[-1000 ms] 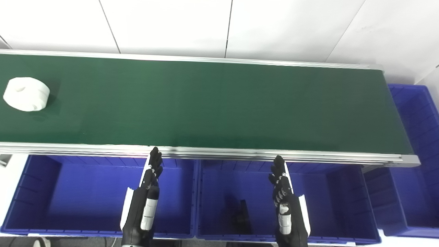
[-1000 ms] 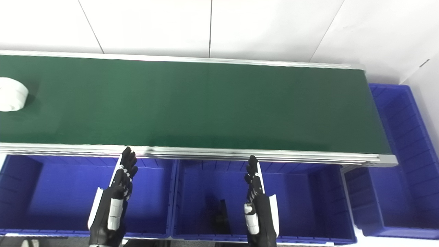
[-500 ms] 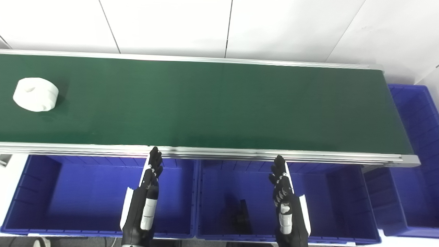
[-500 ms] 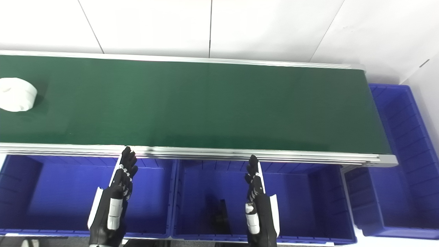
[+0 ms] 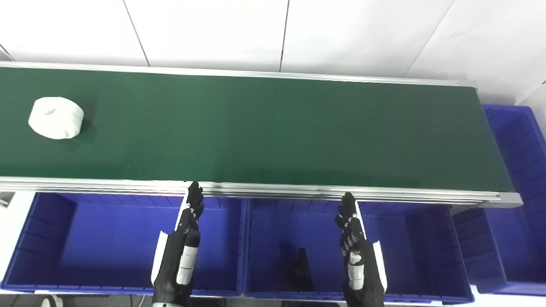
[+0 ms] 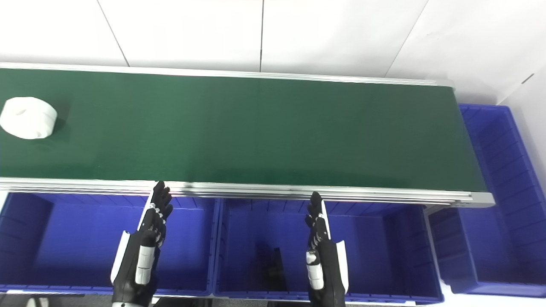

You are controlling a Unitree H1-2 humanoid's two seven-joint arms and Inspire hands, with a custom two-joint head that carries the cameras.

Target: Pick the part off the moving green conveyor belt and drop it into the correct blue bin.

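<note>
Left eye view: white round part (image 5: 56, 123) sits far left on green conveyor belt (image 5: 273, 132), well apart from both hands. Left hand (image 5: 181, 251) over left blue bin (image 5: 51, 238), fingers (image 5: 195, 200) straight, spread, holding nothing. Right hand (image 5: 357, 256) over middle blue bin (image 5: 418, 247), same open pose, fingertips near belt's front rail (image 5: 273, 190). Dark item (image 5: 298, 266) lies in middle bin. Third blue bin (image 5: 518, 170) beyond belt's right end.

A factory-style sorting station: a long green conveyor belt (image 5: 273, 128) with aluminium rails runs before white wall panels (image 5: 213, 30), with blue plastic bins (image 5: 38, 256) lined below the belt.
</note>
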